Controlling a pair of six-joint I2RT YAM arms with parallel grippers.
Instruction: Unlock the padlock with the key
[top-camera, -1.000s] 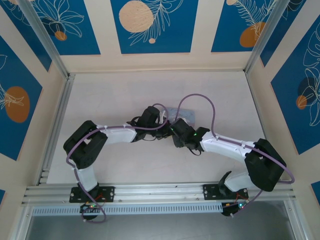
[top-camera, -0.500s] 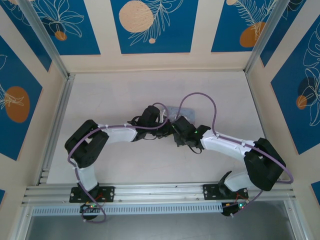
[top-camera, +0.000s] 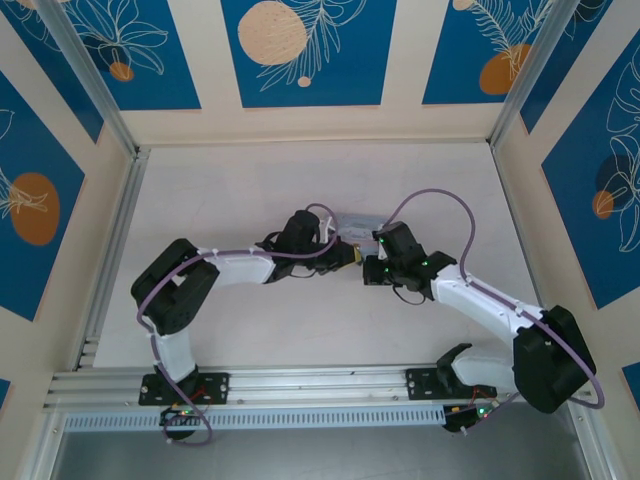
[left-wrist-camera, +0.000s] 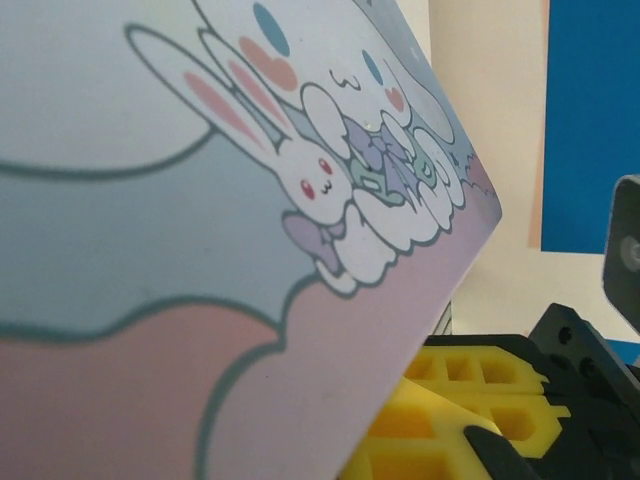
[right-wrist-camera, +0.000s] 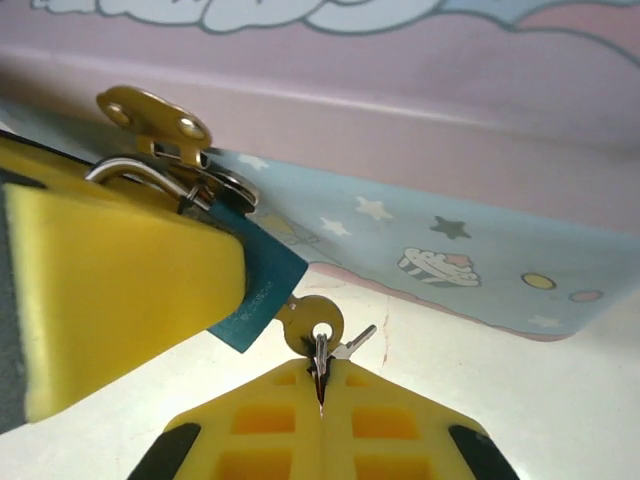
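Observation:
The padlock (right-wrist-camera: 255, 288) is a tiny teal block whose thin shackle (right-wrist-camera: 135, 172) runs through the brass hasp (right-wrist-camera: 150, 112) of a pastel cartoon tin (right-wrist-camera: 430, 150). My left gripper (top-camera: 348, 256) is shut on the padlock, one yellow finger (right-wrist-camera: 120, 300) covering most of its body. The key (right-wrist-camera: 310, 322), with a round brass head, sticks out of the padlock's lower end. My right gripper (right-wrist-camera: 320, 385) is shut on the small ring through the key's head. A second silvery key (right-wrist-camera: 352, 343) dangles from that ring. The two grippers meet at the table's middle, right gripper (top-camera: 367, 268) just right of the left.
The tin (top-camera: 356, 222) lies just behind both grippers, and its lid (left-wrist-camera: 220, 200) stands very close to the left wrist camera. Purple cables (top-camera: 430, 200) loop above the arms. White table (top-camera: 240, 190) is bounded by aluminium rails (top-camera: 110, 240) and patterned walls.
The right gripper has closed on the key's ring. Its wrist and forearm swung to the right of the padlock. The left arm has stayed still.

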